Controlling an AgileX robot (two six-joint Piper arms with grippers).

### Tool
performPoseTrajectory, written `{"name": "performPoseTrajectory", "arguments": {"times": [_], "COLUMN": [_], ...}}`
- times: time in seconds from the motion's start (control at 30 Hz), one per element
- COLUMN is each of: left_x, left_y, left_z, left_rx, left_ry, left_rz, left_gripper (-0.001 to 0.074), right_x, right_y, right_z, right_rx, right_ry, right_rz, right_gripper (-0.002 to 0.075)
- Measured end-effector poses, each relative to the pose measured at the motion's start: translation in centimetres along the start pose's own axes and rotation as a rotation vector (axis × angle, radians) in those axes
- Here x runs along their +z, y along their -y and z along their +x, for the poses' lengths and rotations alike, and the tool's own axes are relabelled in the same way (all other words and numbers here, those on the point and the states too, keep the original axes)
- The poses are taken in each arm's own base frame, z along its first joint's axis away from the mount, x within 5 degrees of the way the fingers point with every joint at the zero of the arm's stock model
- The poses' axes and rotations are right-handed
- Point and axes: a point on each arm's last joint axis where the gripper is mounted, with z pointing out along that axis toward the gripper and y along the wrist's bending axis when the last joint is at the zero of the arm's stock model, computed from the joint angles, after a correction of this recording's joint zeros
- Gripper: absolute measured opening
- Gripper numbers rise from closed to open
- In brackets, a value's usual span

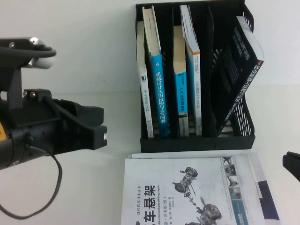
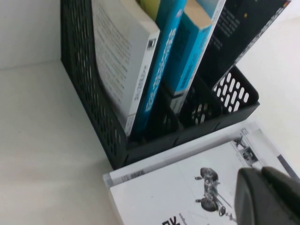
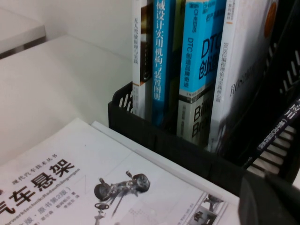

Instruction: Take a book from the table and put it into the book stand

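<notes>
On the left, the left gripper (image 1: 96,131), black and bulky, hangs above bare white tabletop (image 1: 84,56), beside the near-left corner of the stand. Only its dark tip shows in its own wrist view, but its claw is clenched; nothing appears to be held.

In the centre, a white paperback book with a car-suspension drawing and black Chinese title (image 1: 197,192) lies flat, cover up, on the table, its far edge just in front of the stand, seemingly atop another white sheet or book.

Behind it stands the black perforated plastic book stand (image 1: 197,143), holding 2 white-spined books, 2 blue-spined books, and, in the rightmost slot, 1 black book (image 1: 246,70) leaning steeply.

At the far right edge, only a dark sliver of the right gripper (image 1: 291,165) shows; its claw is clenched.

Risks: a thin flat book offers little edge to pinch, so it may slide or flop; the leaning book may block the freest slot.
</notes>
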Motion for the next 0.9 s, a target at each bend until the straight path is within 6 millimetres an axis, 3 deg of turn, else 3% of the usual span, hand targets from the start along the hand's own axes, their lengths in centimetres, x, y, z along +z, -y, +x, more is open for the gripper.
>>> {"name": "performPoseTrajectory", "arguments": {"times": [0.47, 0.57, 0.7, 0.9], "left_x": [0.0, -0.4, -0.9, -3.2], "left_y": [-0.1, -1.3, -4.8, -8.6], "left_z": [0.3, 0.7, 3.3, 9.6], "left_rx": [0.015, 0.050, -0.024, -0.158], "left_ry": [-0.024, 0.008, 0.083, 0.222], "left_rz": [-0.013, -0.060, -0.167, -0.301], "left_gripper": [-0.0003, -0.0003, -0.0003, -0.0003], "right_x": [0.0, 0.0, 0.0, 0.0], "right_y": [0.0, -0.1, -0.1, -0.1], "right_z": [0.3, 0.3, 0.3, 0.3], "right_rx": [-0.003, -0.003, -0.003, -0.003], "right_ry": [-0.008, -0.007, -0.007, -0.005], "right_rz": [-0.003, -0.005, -0.005, -0.013], "right_gripper": [-0.0004, -0.0004, -0.0004, -0.0004]}}
